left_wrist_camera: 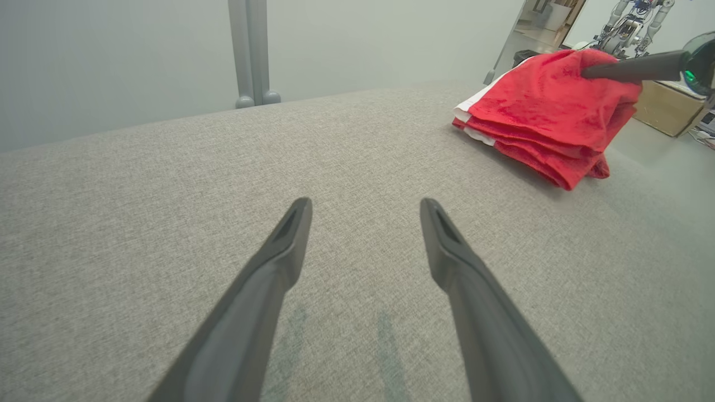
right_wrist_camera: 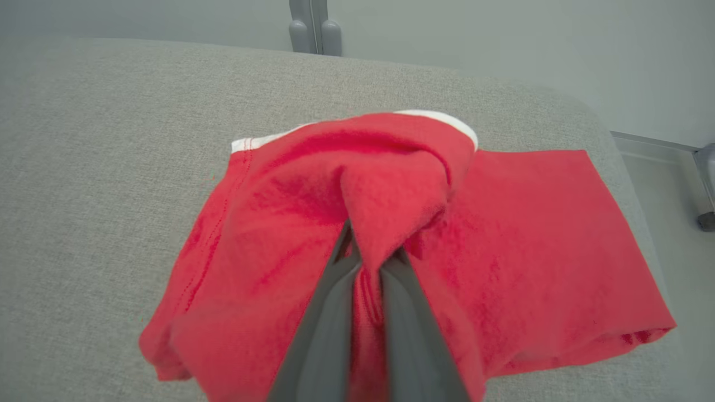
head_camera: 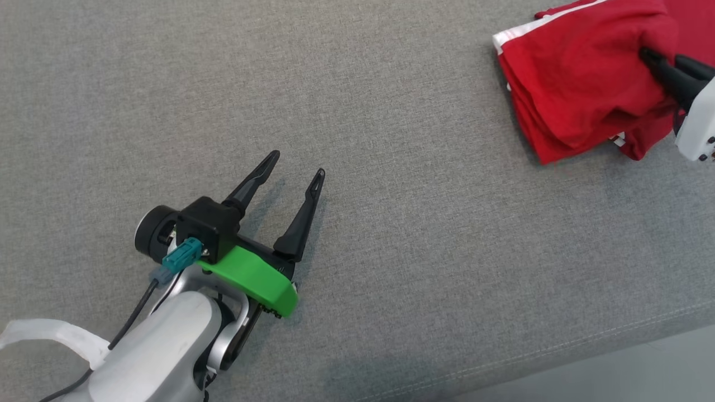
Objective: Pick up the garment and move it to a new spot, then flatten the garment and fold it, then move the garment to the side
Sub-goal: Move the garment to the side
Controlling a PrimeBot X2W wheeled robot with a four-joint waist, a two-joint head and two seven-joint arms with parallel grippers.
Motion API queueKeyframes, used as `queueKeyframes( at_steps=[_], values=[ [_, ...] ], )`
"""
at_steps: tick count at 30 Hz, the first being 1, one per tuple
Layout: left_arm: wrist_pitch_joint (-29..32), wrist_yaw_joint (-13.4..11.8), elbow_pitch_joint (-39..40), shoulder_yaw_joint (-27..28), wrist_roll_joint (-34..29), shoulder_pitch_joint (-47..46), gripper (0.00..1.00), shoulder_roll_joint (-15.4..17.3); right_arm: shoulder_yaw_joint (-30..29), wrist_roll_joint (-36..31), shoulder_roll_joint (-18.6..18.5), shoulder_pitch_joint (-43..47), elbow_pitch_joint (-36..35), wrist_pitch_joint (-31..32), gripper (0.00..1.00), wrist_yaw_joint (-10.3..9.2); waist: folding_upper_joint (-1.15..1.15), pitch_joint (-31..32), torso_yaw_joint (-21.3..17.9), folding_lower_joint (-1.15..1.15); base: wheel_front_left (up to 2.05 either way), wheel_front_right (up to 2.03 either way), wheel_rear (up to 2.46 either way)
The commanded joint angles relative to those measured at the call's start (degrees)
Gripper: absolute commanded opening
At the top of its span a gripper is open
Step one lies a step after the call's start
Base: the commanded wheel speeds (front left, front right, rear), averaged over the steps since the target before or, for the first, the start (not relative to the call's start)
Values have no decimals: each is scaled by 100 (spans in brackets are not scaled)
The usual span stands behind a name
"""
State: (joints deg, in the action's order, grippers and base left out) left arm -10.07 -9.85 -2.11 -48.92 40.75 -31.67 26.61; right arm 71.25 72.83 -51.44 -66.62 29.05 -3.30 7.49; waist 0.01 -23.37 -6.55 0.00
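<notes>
A soft red knit garment with white trim [head_camera: 575, 72] lies in folded layers at the far right of the grey woven-fabric bench [head_camera: 391, 251]. The right pincer [right_wrist_camera: 368, 262] is clamped on a bunched fold of it. The left pincer [head_camera: 296, 163] holds its tapered fingers apart over bare weave.

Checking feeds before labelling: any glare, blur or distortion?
Head view: even light, no glare, soft shadow beside the left gripper. Left wrist view: the grey surface bows slightly at its far edge. Right wrist view: jaws near the lens look soft; red garment sharp.
</notes>
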Motion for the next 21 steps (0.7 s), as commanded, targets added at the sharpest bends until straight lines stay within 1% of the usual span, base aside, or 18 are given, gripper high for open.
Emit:
queueKeyframes(
  at_steps=[1, 6, 9, 11, 12, 13, 14, 17, 21],
  values=[
    [20, -28, 36, 2, -39, -99, 100, 75, 27, -77, -65, -113, 70, -162, 0, 0, -1, -84, -49, 0, 0, 0, 0],
    [113, -69, 133, -21, -70, -142, 100, 118, 102, -77, -116, -202, 398, -627, 0, 0, -1, -204, -84, 0, 0, 0, 0],
    [132, -77, 161, -27, -80, -155, 100, 139, 121, -83, -126, -202, 580, -735, 0, -1, -1, -243, -88, 0, 0, 0, 0],
    [155, -91, 195, -29, -93, -175, 100, 155, 135, -106, -109, -191, 855, -817, 0, -2, -1, -283, -87, 0, 0, 0, 0],
    [170, -96, 221, -31, -97, -185, 100, 171, 134, -89, -46, -182, 1240, -884, 6, -2, -1, -316, -82, 0, 0, 0, 0],
    [175, -101, 233, -33, -95, -191, 100, 180, 118, -53, 11, -187, 1461, -923, 70, -2, -1, -329, -79, 0, 0, 0, 0],
    [188, -109, 241, -33, -96, -198, 100, 188, 98, -8, 92, -177, 1664, -957, 100, -2, -1, -340, -76, 0, 0, 0, 0],
    [211, -128, 252, -38, -93, -202, 100, 200, 86, -8, 337, -168, 2081, -1058, 100, -2, -1, -359, -70, 0, 0, 0, 0],
    [217, -137, 246, -51, -78, -213, 100, 192, -25, -99, 546, -234, 2570, -1161, 100, -2, -1, -352, -66, 0, 0, 0, 0]
  ],
)
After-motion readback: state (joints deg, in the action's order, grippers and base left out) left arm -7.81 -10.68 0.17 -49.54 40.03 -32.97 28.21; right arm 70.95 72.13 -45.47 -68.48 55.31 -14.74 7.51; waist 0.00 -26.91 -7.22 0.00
